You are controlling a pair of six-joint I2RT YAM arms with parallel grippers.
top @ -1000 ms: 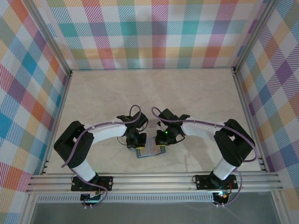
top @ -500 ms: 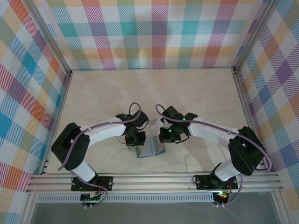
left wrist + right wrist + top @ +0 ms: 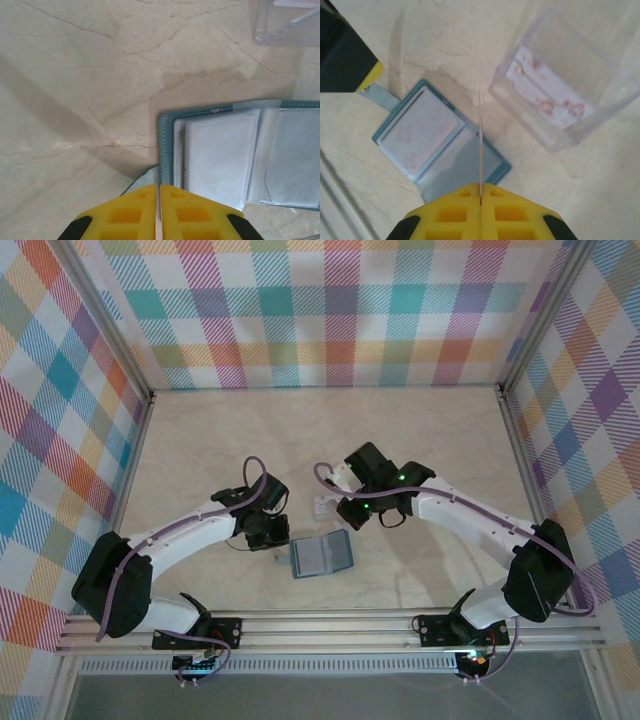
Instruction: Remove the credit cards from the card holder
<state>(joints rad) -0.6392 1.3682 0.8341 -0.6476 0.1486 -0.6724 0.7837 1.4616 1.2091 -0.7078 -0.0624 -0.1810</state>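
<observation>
right gripper [image 3: 480, 194]: clamped on edge-on credit card [image 3: 480, 140] | left gripper [image 3: 159, 192]: closed beside card holder [image 3: 420, 130], over near half of worktop | risk: card clips clear box [image 3: 565, 80] rim, slips free

- No word, number, brand or sign could be read anywhere.
- The whitish card [image 3: 547, 95] lying in the clear plastic box [image 3: 605, 67] carried pinkish-red marks, too blurred to make out as letters or figures.
- The card [image 3: 422, 132] under the clear pocket of the open card holder [image 3: 492, 167] bore faint pink smudges, not legible.
- The thin card [image 3: 480, 145] pinched in the right gripper [image 3: 480, 192] stood edge-on, so neither face could be read.
- In the left wrist view the holder's pocket panels [image 3: 220, 155] looked plain white and grey-blue, with no print to be made out.
</observation>
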